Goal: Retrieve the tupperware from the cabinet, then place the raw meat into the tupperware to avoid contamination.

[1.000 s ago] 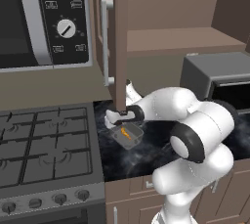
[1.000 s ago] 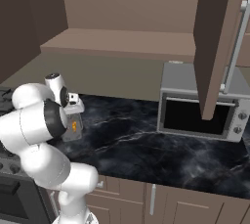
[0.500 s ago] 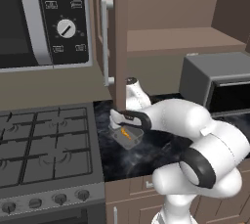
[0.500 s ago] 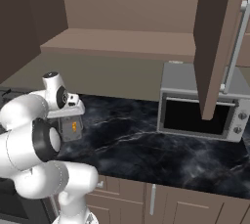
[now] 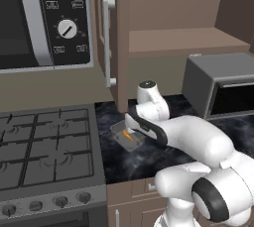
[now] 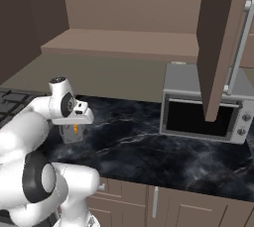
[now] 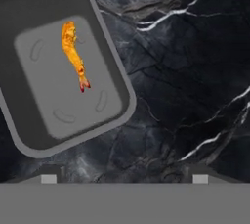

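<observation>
1 raw meat [image 7: 74, 54] piece inside tupperware [image 7: 29, 17], on counter [image 7: 185, 96].

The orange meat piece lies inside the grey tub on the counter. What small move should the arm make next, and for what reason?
Probably lift the gripper straight up and away. The raw meat already lies flat on the floor of the tupperware, which sits on the dark marble counter. The fingertips stand wide apart and hold nothing, so only a clean retreat seems left.

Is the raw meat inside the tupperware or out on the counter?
Inside. The hand view shows the orange raw meat lying on the floor of the grey tupperware, within its rim.
</observation>
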Available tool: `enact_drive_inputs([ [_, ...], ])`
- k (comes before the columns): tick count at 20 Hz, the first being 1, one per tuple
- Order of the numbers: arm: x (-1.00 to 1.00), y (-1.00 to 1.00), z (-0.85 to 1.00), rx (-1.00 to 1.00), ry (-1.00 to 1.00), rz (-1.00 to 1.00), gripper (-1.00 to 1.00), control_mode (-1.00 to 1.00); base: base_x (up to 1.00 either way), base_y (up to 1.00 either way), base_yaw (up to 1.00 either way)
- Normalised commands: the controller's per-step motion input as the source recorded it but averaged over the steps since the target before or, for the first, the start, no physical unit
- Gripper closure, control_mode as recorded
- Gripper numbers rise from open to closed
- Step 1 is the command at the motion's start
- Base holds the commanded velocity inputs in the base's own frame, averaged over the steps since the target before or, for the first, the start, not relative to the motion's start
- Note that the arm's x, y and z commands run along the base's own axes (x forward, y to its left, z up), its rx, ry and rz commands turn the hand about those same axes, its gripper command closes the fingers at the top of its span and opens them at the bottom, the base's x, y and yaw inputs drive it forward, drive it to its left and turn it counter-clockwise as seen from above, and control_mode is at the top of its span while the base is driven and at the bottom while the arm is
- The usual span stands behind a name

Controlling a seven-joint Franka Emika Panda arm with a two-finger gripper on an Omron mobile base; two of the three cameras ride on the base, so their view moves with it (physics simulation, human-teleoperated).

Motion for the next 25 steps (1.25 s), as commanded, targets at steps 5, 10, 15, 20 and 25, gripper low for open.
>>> enact_drive_inputs([
  [5, -0.42, -0.59, 0.13, 0.04, 0.00, -0.09, -1.00, -1.00, 0.00, 0.00, 0.00],
  [10, -0.43, -0.57, 0.26, 0.09, 0.00, -0.10, -1.00, -1.00, 0.00, 0.00, 0.00],
  [15, -0.42, -0.54, 0.29, 0.11, -0.02, -0.09, -1.00, -1.00, 0.00, 0.00, 0.00],
  [20, -0.58, -0.45, 0.33, 0.09, -0.09, -0.04, -1.00, -1.00, 0.00, 0.00, 0.00],
  [25, -0.71, -0.39, 0.25, 0.08, -0.13, -0.05, -1.00, -1.00, 0.00, 0.00, 0.00],
])
